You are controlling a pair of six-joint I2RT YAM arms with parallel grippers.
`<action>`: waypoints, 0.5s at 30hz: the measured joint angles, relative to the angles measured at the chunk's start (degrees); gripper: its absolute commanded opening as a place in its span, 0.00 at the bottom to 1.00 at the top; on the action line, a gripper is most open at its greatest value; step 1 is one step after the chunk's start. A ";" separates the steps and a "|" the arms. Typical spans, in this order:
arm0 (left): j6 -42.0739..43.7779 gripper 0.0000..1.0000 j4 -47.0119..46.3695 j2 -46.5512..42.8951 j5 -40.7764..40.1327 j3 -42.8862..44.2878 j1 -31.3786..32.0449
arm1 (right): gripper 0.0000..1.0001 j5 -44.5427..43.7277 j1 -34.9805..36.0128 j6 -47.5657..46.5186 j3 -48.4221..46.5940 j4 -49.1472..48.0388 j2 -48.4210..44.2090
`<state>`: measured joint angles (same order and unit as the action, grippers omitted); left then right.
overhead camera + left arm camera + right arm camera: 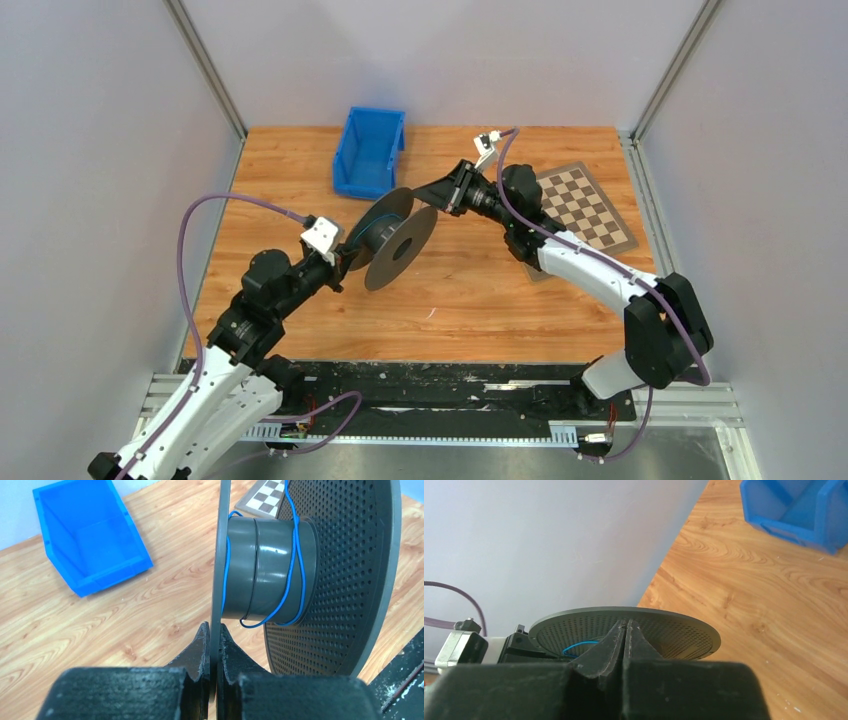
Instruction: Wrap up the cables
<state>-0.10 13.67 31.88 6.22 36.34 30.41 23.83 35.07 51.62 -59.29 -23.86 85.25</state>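
The cable (292, 575) is a thin blue wire lying in a few loose turns round the dark grey hub of a spool (345, 580). One strand runs up past the perforated flange and out of the top of the left wrist view. My left gripper (214, 635) is shut on the edge of the spool's thin near flange and holds the spool (400, 250) on edge above the table. My right gripper (437, 196) is at the spool's upper right rim. Its jaws (626, 625) are pressed together, and whether the wire is between them does not show. A loop of cable (579, 645) peeks out beside them.
A blue bin (368, 150) stands empty at the back of the wooden table, just behind the spool. A checkerboard mat (585, 205) lies at the right under the right arm. Grey walls close in both sides.
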 measured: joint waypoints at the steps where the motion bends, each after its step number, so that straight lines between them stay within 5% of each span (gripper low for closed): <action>1: -0.28 0.00 -0.57 -0.39 0.37 -0.37 0.00 | 0.00 0.92 -0.48 1.16 0.55 -0.66 0.00; 15: -0.94 0.00 -9.31 -2.54 1.92 -5.64 0.37 | 0.00 13.73 -4.26 18.47 2.27 -7.41 4.11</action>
<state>-1.04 4.36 29.34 8.14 30.70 30.79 37.56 30.81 70.08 -57.01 -31.27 89.36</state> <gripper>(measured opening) 0.030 0.003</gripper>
